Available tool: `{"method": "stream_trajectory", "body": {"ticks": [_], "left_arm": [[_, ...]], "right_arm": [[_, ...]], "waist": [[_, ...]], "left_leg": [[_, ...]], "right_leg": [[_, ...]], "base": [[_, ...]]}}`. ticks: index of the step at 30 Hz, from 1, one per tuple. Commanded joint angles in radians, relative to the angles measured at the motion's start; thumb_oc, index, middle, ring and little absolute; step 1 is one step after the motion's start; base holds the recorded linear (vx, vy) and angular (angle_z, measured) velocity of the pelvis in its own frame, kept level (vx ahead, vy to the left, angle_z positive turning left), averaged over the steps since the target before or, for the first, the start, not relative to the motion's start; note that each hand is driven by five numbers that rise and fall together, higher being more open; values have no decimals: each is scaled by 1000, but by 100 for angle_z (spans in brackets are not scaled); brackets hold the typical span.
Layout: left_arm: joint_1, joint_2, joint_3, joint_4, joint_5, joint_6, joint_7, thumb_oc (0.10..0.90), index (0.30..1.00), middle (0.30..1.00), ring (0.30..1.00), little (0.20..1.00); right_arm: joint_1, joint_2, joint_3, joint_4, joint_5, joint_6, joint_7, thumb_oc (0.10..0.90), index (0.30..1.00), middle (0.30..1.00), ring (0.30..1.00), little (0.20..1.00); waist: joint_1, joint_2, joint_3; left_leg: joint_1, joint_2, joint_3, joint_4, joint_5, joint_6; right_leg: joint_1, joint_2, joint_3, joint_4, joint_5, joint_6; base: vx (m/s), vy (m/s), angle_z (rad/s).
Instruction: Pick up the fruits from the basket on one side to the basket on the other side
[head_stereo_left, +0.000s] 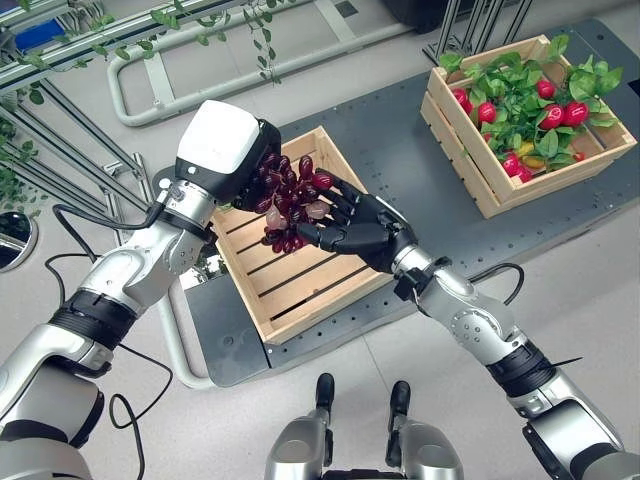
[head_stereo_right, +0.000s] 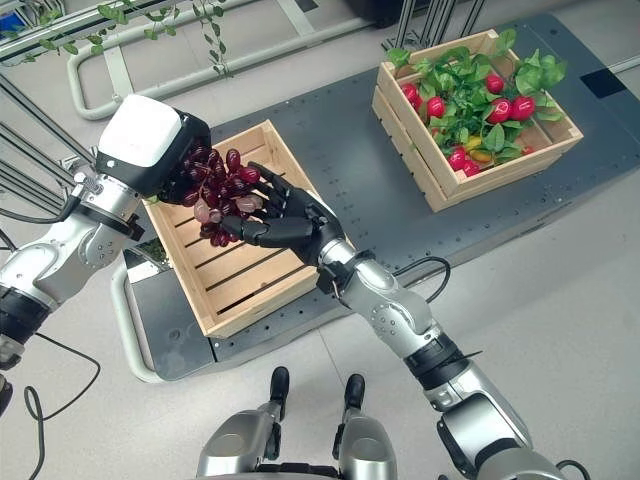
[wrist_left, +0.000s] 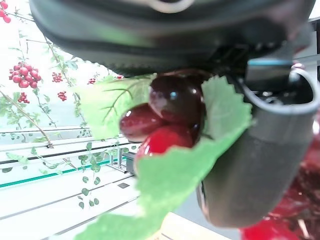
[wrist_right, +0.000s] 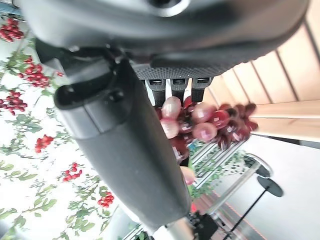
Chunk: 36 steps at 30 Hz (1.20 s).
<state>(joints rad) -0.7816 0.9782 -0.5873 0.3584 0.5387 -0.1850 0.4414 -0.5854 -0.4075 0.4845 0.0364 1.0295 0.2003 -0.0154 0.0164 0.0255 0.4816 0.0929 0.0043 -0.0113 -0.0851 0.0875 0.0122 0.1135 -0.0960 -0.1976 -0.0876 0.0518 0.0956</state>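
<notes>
Left eye view: both hands meet above the empty slatted crate (head_stereo_left: 300, 285). The left hand (head_stereo_left: 225, 150) clutches a bunch of dark red grapes (head_stereo_left: 290, 200) from one side, while the right hand (head_stereo_left: 355, 230) reaches around it with spread fingers. Well apart stands the leafy fruit-filled crate (head_stereo_left: 530, 115).

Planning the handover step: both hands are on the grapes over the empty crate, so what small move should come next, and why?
Probably the left hand should let go: the right hand already reaches around the dark red grape bunch above the empty slatted wooden crate.
</notes>
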Motion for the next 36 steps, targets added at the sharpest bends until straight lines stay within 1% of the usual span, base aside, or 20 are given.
{"method": "stream_trajectory", "body": {"ticks": [1, 5, 10, 14, 15, 18, 20, 22, 26, 29, 30, 33, 34, 35, 36], "left_arm": [[-44, -63, -12, 9, -14, -20, 82, 400, 300, 300, 300, 300], [-47, -65, -17, -11, -14, -16, 81, 400, 300, 300, 300, 300], [-42, -81, -23, -26, 4, -29, 79, 400, 300, 300, 300, 300], [-41, -92, -37, -40, 17, -42, 66, 400, 300, 300, 300, 300], [-40, -99, -46, -42, 28, -57, 60, 400, 300, 300, 300, 300], [-37, -108, -56, -50, 39, -66, 47, 400, 300, 300, 300, 300], [-33, -114, -68, -54, 54, -85, 37, 400, 300, 300, 300, 300], [-31, -117, -73, -56, 59, -92, 35, 400, 300, 300, 300, 300], [-42, -139, -103, -51, 51, -135, 47, 400, 300, 300, 300, 300], [-42, -151, -106, -57, 40, -151, 49, 400, 300, 300, 300, 300], [-39, -163, -105, -72, 44, -163, 51, 400, 300, 300, 300, 300], [-36, -180, -105, -93, 58, -173, 49, 400, 300, 300, 300, 300], [-34, -186, -103, -109, 65, -173, 43, 400, 300, 300, 300, 300], [-33, -190, -102, -119, 68, -172, 38, 400, 300, 300, 300, 300], [-32, -191, -101, -124, 70, -171, 36, 400, 300, 300, 300, 300]], "right_arm": [[84, 83, 64, 25, 37, -21, 83, 800, 900, 900, 900, 900], [92, 80, 76, 36, 48, -20, 86, 800, 900, 900, 900, 900], [92, 97, 81, 51, 60, -35, 86, 800, 900, 900, 900, 900], [85, 116, 84, 48, 92, -70, 83, 800, 900, 900, 900, 900], [79, 131, 83, 49, 105, -106, 86, 800, 900, 900, 900, 900], [68, 155, 78, 47, 113, -141, 74, 800, 900, 900, 900, 900], [61, 173, 74, 46, 122, -161, 72, 800, 900, 900, 900, 900], [60, 181, 74, 46, 128, -165, 73, 800, 900, 900, 900, 900], [51, 210, 78, 63, 184, -172, 70, 800, 900, 900, 900, 900], [55, 219, 75, 75, 201, -178, 74, 800, 900, 900, 900, 900], [58, 228, 71, 86, 217, -185, 77, 800, 900, 900, 900, 900], [70, 244, 64, 102, 235, -191, 87, 800, 900, 900, 900, 900], [75, 247, 59, 105, 254, -186, 90, 707, 761, 761, 761, 761], [81, 250, 56, 108, 263, -186, 90, 511, 467, 467, 467, 467], [83, 251, 55, 109, 263, -187, 89, 449, 373, 373, 373, 373]], "waist": [[9, 21, -318], [12, 20, -321], [16, 19, -327], [19, 22, -331], [21, 24, -335], [25, 27, -337], [28, 29, -340], [29, 30, -342], [33, 30, -351], [36, 29, -354], [39, 28, -357], [42, 26, -361], [42, 26, -363], [43, 25, -364], [43, 24, -365]], "left_leg": [[-1, -17, 20, 35, -115, -16], [4, -15, 18, 33, -113, -18], [12, -13, 16, 30, -114, -19], [20, -12, 13, 25, -115, -19], [23, -12, 11, 22, -115, -19], [25, -12, 9, 20, -115, -18], [28, -13, 6, 18, -115, -17], [29, -13, 5, 16, -115, -16], [32, -12, 3, 9, -112, -14], [34, -12, 1, 9, -112, -14], [34, -12, -2, 9, -113, -14], [37, -11, -4, 7, -113, -14], [39, -10, -6, 6, -113, -13], [41, -10, -6, 5, -113, -13], [42, -10, -7, 4, -113, -13]], "right_leg": [[-18, -39, 7, 62, -66, -34], [-9, -40, 1, 58, -66, -34], [0, -39, -1, 55, -67, -36], [8, -39, -1, 50, -68, -36], [12, -38, -1, 46, -67, -36], [16, -38, -2, 42, -66, -36], [19, -39, 0, 38, -64, -35], [20, -38, 1, 35, -63, -35], [26, -37, -1, 27, -61, -35], [29, -38, -3, 24, -61, -36], [32, -38, -6, 22, -61, -36], [37, -38, -10, 17, -60, -36], [40, -38, -10, 17, -61, -36], [42, -38, -11, 16, -61, -36], [43, -38, -12, 16, -61, -36]], "base": [[27, -15, 6], [19, -18, 3], [7, -5, 0], [0, 0, 0], [0, 0, 0], [0, 0, 0], [0, 0, 0], [0, 0, 0], [1, -3, 1], [5, -15, 9], [4, -14, 5], [2, -18, 7], [4, -12, 3], [0, 0, 0], [0, 0, 0]]}}
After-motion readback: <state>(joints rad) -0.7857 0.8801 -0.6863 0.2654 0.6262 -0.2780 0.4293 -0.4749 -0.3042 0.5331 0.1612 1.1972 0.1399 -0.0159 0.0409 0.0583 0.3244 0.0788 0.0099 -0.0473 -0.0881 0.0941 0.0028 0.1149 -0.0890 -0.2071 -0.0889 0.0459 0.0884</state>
